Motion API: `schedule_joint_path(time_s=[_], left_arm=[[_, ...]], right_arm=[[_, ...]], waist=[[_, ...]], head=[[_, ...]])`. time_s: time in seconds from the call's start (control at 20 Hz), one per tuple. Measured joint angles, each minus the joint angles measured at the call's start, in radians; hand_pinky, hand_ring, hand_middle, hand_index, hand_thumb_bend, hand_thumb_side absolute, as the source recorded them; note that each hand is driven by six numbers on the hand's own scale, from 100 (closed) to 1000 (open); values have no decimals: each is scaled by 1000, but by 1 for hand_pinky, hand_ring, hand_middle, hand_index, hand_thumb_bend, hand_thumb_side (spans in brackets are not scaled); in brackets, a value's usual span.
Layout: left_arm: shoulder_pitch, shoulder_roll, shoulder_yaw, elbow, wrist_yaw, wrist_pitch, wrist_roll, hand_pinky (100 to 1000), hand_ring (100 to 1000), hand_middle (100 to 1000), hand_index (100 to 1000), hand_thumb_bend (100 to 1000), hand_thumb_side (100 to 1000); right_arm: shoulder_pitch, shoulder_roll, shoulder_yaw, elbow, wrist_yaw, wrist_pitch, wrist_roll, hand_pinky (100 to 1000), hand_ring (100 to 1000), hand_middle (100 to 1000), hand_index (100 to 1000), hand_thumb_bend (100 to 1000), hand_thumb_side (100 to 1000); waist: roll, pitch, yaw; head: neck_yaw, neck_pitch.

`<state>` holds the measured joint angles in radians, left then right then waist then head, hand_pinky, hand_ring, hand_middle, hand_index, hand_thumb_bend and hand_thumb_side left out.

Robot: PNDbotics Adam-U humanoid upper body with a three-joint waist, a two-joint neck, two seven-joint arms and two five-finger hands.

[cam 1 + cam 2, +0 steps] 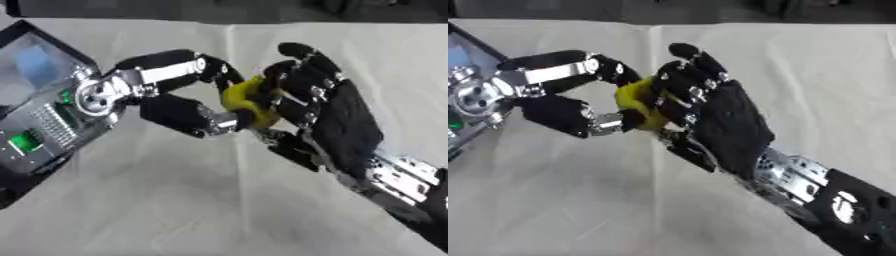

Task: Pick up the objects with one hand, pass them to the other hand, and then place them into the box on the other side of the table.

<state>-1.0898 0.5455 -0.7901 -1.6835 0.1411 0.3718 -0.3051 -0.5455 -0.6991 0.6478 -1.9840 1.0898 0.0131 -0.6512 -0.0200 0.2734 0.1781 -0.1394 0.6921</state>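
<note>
Both hands meet above the pale cloth-covered table (175, 210). The black left hand (175, 107) and black right hand (337, 117) both curl around the small yellow lumpy object (248, 100). A box (31, 60) sits at ten o'clock.

the left hand (179, 107) is black with silver joints, and the right hand (337, 117) is mostly black. the small object (248, 102) between them is yellow. the table (175, 210) cover is off-white. a green patch (26, 141) shows on the silver left arm.

Yellow object (248, 100) mostly hidden between left hand (179, 95) and right hand (328, 110); shape indeterminate. Right forearm cut off at frame corner.
</note>
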Motion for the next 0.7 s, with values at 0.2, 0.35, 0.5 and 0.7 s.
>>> schedule_joint_path(time_s=[0.2, 0.35, 0.5, 0.7], left_arm=[[0, 0, 0, 5, 10, -4, 4, 1000, 1000, 585, 819, 268, 609], [0, -1, 0, 9, 17, -4, 4, 1000, 1000, 534, 761, 100, 528], [2, -8, 0, 16, 43, 0, 6, 1000, 1000, 495, 726, 100, 485], [2, -12, 1, 23, 82, 21, 17, 974, 1000, 432, 671, 100, 453]], right_arm=[[0, 0, 0, 0, 0, 0, 0, 757, 586, 484, 548, 203, 100], [0, 0, 0, 1, -1, 0, 1, 764, 586, 485, 549, 202, 100], [1, 0, 0, 5, -2, -2, 3, 783, 597, 496, 560, 205, 100], [1, 0, 0, 6, 2, -3, 8, 796, 609, 511, 575, 216, 100]], waist=[[0, 0, 0], [0, 1, 0], [0, 2, 0], [0, 3, -3]], head=[[0, 0], [-1, 0], [-1, 0], [-1, 0]])
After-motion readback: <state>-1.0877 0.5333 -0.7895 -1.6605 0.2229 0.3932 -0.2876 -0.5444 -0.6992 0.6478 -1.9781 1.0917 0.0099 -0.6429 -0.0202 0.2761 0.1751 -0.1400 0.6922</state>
